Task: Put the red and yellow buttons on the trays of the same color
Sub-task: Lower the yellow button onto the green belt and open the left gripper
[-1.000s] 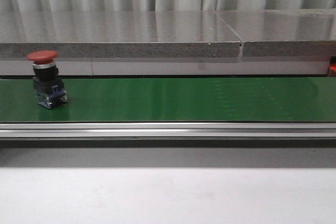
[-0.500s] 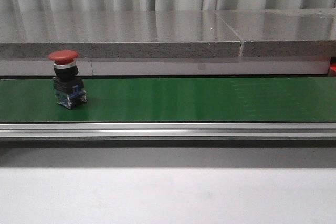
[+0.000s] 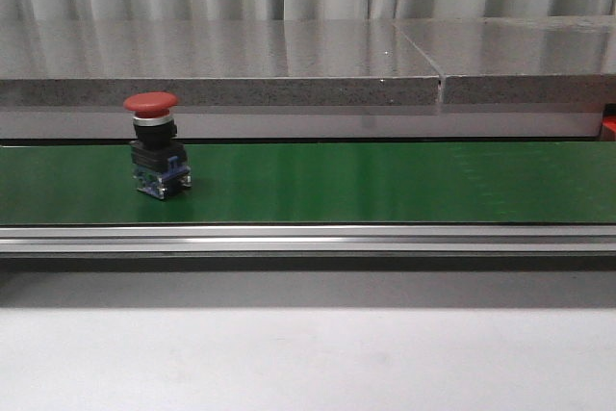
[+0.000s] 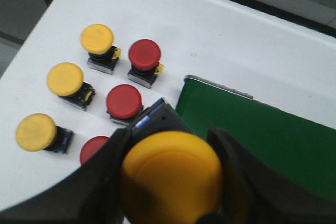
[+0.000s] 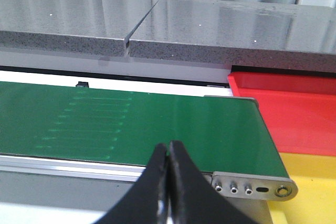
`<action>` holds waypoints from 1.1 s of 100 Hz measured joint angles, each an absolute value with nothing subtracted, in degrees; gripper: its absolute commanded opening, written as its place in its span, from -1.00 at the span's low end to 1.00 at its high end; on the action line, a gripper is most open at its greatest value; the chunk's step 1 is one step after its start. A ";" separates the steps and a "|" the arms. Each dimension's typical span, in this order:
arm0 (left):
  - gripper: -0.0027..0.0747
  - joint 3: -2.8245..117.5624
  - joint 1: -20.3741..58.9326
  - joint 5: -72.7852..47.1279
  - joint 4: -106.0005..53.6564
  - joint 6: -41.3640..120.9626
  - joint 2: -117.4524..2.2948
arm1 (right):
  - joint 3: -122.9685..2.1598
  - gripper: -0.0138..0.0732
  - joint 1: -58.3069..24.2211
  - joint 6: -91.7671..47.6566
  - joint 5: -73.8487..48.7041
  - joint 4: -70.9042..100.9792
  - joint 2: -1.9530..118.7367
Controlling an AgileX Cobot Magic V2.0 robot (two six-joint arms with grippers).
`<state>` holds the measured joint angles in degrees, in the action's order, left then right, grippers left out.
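Yellow button clamped in my left gripper; right gripper pinched empty; I'll set it upright on the green belt, behind the red button

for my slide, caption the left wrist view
Left gripper holds a yellow button above spare buttons beside the green belt.

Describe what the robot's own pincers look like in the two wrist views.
The left pincer has broad, glossy black fingers with rounded edges, seen close and blurred. The right pincer has matte black fingers tapering to slim pointed tips. No cables, markings or arm links are visible in either view.
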<state>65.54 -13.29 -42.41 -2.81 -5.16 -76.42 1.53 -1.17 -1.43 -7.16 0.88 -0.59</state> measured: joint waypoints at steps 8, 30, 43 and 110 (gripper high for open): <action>-0.98 68.00 -11.19 -44.57 -2.81 -4.27 -79.81 | 1.53 -0.84 -1.17 -1.43 -7.16 0.88 -0.59; -0.98 74.01 -6.35 -49.72 -2.81 -2.50 -89.52 | 1.53 -0.84 -1.17 -1.43 -7.16 0.88 -0.59; -0.98 75.67 -4.18 -51.26 -2.81 -1.96 -93.14 | 1.53 -0.84 -1.17 -1.43 -7.16 0.88 -0.59; -0.39 76.41 -3.47 -56.76 -3.17 2.28 -98.76 | 1.53 -0.84 -1.17 -1.43 -7.16 0.88 -0.59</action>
<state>76.41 -3.47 -56.76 -3.17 2.28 -98.76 1.53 -1.17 -1.43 -7.16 0.88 -0.59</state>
